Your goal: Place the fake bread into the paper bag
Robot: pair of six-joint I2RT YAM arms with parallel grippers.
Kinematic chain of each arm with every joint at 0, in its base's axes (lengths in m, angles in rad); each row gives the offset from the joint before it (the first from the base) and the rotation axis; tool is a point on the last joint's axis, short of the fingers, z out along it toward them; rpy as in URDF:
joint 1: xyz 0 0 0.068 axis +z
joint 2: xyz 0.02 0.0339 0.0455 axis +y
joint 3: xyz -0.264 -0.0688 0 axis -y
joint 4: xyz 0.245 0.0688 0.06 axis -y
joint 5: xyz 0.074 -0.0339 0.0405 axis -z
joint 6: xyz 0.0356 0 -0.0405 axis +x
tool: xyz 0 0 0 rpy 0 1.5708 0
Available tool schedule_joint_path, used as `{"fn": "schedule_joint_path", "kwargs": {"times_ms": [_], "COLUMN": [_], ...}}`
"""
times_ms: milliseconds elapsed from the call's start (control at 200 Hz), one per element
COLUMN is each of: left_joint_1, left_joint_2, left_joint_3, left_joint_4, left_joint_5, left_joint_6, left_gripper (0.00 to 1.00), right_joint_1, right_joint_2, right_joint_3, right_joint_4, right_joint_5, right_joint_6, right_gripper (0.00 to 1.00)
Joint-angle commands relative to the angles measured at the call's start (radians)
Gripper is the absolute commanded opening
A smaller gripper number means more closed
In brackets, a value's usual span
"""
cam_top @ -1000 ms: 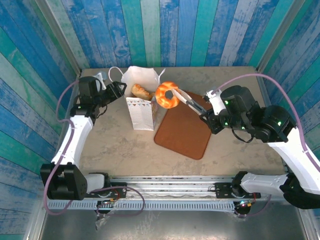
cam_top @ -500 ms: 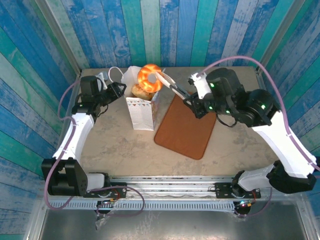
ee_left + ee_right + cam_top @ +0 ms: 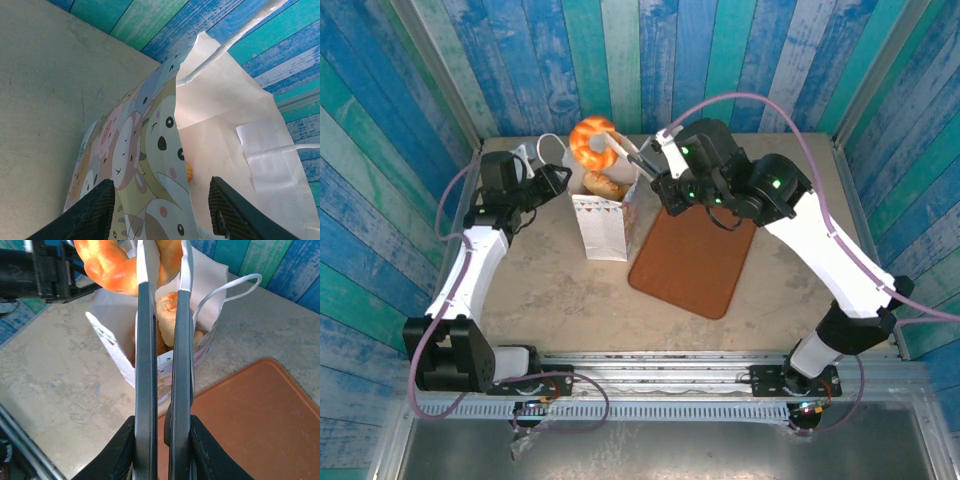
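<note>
1. Nearest my arms' bases, the brown tray (image 3: 692,255) lies flat on the surface (image 3: 550,290), just right of the paper bag (image 3: 603,215) and a little clear of its foot.
2. The paper bag stands upright with its mouth open. Golden rolls (image 3: 605,185) are already inside, and the right wrist view looks down on them (image 3: 167,310) between the bag's white walls (image 3: 115,340).
3. At the bag's left side, the left arm's fingers (image 3: 92,210) are half open on either side of the patterned side panel (image 3: 145,165). They have just closed partway and may be holding the bag steady.
4. Above the bag's far rim, the right arm's fingers (image 3: 630,157) are clenched through the ring-shaped pastry (image 3: 593,142). It hangs in the air clear of the paper, and the wrist view shows it high in the fingers (image 3: 107,270).
5. A second ago that pastry hung right of the bag, over the tray's far corner. Half a second ago it had reached the bag's right edge, and now it sits over the mouth.
6. My read is that the carry is over. What remains is to lower the pastry past the rim and let go, keeping clear of the loop handle (image 3: 235,287) on the bag's right.
</note>
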Motion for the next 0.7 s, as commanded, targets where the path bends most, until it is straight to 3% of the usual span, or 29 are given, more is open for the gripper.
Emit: {"fn": "schedule_joint_path", "kwargs": {"times_ms": [0, 391, 696], "left_joint_1": [0.003, 0.004, 0.003], "left_joint_2": [-0.019, -0.020, -0.048], "left_joint_3": [-0.009, -0.021, -0.026], "left_joint_4": [0.020, 0.028, 0.025], "left_joint_5": [0.010, 0.013, 0.005], "left_joint_6": [-0.002, -0.001, 0.005], "left_gripper": [0.53, 0.53, 0.53], "right_joint_1": [0.006, 0.006, 0.006], "right_joint_2": [0.037, 0.141, 0.185], "right_joint_3": [0.047, 0.052, 0.065], "right_joint_4": [0.046, 0.006, -0.045], "right_joint_5": [0.056, 0.145, 0.126], "right_joint_6": [0.007, -0.016, -0.060], "right_gripper": [0.24, 0.24, 0.25]}}
